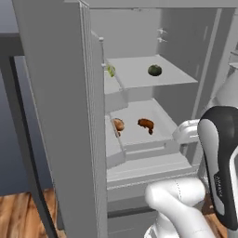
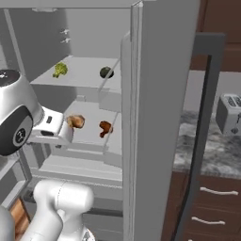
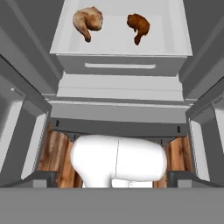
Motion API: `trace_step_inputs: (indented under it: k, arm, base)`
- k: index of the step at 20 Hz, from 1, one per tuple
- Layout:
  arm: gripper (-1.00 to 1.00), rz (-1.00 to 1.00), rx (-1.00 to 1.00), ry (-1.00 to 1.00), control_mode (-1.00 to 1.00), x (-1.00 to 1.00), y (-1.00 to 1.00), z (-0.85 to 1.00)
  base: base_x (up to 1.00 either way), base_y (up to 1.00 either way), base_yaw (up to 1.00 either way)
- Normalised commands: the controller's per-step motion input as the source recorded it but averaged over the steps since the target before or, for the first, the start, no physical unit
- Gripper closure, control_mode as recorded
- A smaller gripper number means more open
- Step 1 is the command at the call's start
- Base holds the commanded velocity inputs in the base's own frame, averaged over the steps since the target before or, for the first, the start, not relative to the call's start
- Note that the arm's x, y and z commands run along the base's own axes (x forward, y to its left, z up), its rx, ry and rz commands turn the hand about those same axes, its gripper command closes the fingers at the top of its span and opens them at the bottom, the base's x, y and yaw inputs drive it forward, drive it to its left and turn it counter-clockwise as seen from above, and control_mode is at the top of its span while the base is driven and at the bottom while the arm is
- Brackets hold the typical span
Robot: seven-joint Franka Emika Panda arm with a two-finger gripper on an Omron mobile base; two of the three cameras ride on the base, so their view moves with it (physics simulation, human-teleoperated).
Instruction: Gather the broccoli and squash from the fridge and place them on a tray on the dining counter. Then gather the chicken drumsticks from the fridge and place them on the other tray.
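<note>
Open fridge [image 1: 56,116], arm in front of it, food on two shelves.

Left base view: both doors stand open; on the upper shelf a small green-yellow broccoli [image 1: 111,70] sits at the left edge, partly behind the door, and a dark green round squash [image 1: 155,70] lies further right. On the lower shelf two drumsticks lie apart, a tan one [image 1: 118,124] and a darker brown one [image 1: 146,123].
Right base view: broccoli [image 2: 60,69] and squash [image 2: 106,72] on the upper shelf, the drumsticks [image 2: 76,121] [image 2: 105,127] below; the white hand sits just left of the tan one. A toaster [image 2: 229,113] stands on the marbled worktop [image 2: 207,150] to the right.
Hand view: both drumsticks [image 3: 88,21] [image 3: 138,25] lie on the white shelf. The fingers are released, spread wide, grasping nothing.
</note>
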Motion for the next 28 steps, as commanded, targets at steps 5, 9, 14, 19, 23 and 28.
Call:
trace_step_inputs:
  k: [5, 9, 14, 19, 23, 28]
  arm:
    - [-1.0, 0.0, 0.0, 0.0, 1.0, 0.0, 0.0, 0.0]
    - [-1.0, 0.0, 0.0, 0.0, 1.0, 0.0, 0.0, 0.0]
    - [-1.0, 0.0, 0.0, 0.03, -1.0, 0.58, 0.1, -0.11]
    - [-1.0, 0.0, -0.01, 0.02, -1.0, 0.91, 0.07, -0.31]
    - [-1.0, -0.03, -0.02, -0.01, -1.0, 0.5, -0.02, -0.44]
    - [-1.0, -0.04, -0.02, -0.02, -1.0, 0.36, -0.11, -0.37]
  base:
    - [0.59, 0.08, -0.1]
    - [0.59, 0.14, -0.08]
    - [0.31, 0.08, -0.01]
    - [0.0, 0.0, 0.0]
    - [0.0, 0.0, 0.0]
    - [0.0, 0.0, 0.0]
